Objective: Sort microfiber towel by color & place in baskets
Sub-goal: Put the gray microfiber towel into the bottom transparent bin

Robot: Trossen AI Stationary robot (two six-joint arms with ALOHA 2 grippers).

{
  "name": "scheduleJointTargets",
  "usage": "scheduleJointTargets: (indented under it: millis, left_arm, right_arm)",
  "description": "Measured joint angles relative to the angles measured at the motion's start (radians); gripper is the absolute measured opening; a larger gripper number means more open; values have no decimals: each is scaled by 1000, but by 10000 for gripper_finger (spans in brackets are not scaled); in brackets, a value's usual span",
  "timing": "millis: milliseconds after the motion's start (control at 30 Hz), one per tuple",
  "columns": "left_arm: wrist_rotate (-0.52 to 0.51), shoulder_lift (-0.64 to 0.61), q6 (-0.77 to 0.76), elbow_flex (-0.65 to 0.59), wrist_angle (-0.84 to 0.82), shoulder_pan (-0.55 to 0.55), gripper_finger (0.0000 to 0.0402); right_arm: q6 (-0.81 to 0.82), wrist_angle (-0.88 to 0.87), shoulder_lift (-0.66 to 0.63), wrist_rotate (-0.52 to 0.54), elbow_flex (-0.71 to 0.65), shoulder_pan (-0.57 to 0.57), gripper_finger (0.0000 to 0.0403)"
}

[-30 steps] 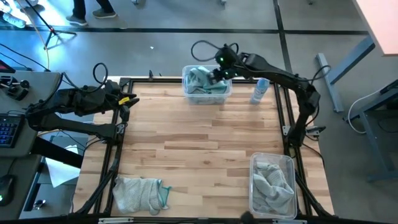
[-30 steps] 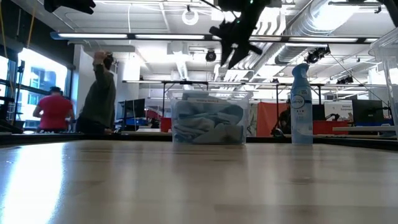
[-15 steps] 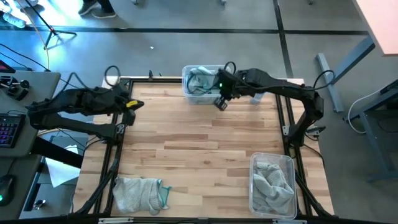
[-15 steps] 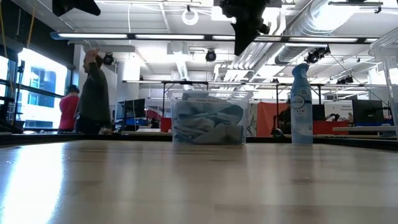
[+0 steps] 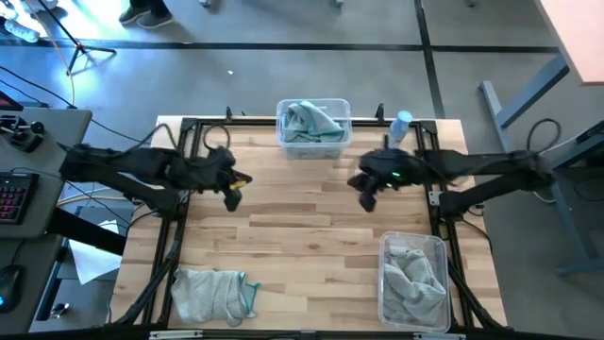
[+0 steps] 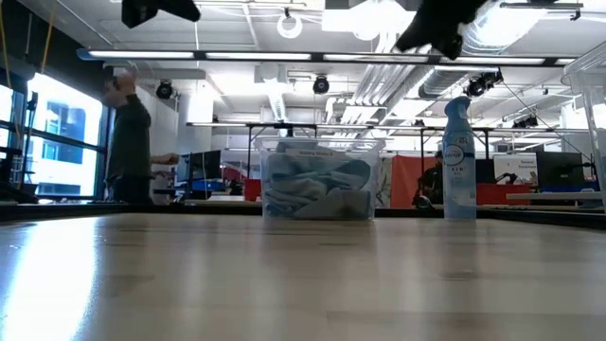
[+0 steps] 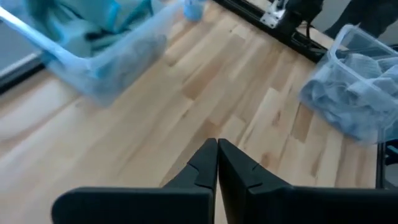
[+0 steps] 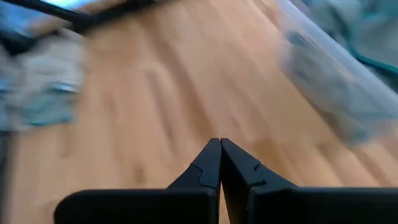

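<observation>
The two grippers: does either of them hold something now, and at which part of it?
Nothing is held. The left gripper and the right gripper are both shut on nothing, above bare wood of the table.

A spray bottle (image 5: 399,127) stands upright at the wooden table's (image 5: 302,236) far edge; a person (image 6: 126,142) stands beyond.

A: What lay beyond the left gripper (image 5: 233,192)?
B: One basket (image 5: 313,129) behind it, holding towels (image 5: 310,119).
A: And near the right gripper (image 5: 367,196)?
B: Another basket (image 5: 413,280) before it; a towel pile (image 5: 213,294) lay far left.
</observation>
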Motion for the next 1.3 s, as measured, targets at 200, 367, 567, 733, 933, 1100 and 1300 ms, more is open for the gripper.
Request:
scheduleJointTargets:
  millis: [200, 367, 567, 733, 933, 1100, 1300]
  left_arm:
    - [-13, 174, -86, 102, -34, -81, 0]
    - [-30, 342, -183, 287, -235, -144, 0]
    - [55, 529, -369, 518, -589, -224, 0]
    - [237, 629, -596, 595, -766, -266, 0]
    - [339, 661, -784, 558, -761, -307, 0]
    - [387, 661, -915, 473, -764, -356, 0]
    - [478, 661, -1059, 344, -765, -434, 3]
  right_arm:
    - [-58, 99, -212, -7, -147, 70, 0]
    - [-50, 95, -282, 4, -190, 100, 0]
    - [-111, 92, -278, 10, -195, 101, 0]
    - [-161, 90, -267, 10, -195, 101, 0]
    - [-154, 83, -263, 10, -195, 101, 0]
    - [-136, 80, -263, 10, -195, 101, 0]
    - [-136, 73, -263, 10, -195, 101, 0]
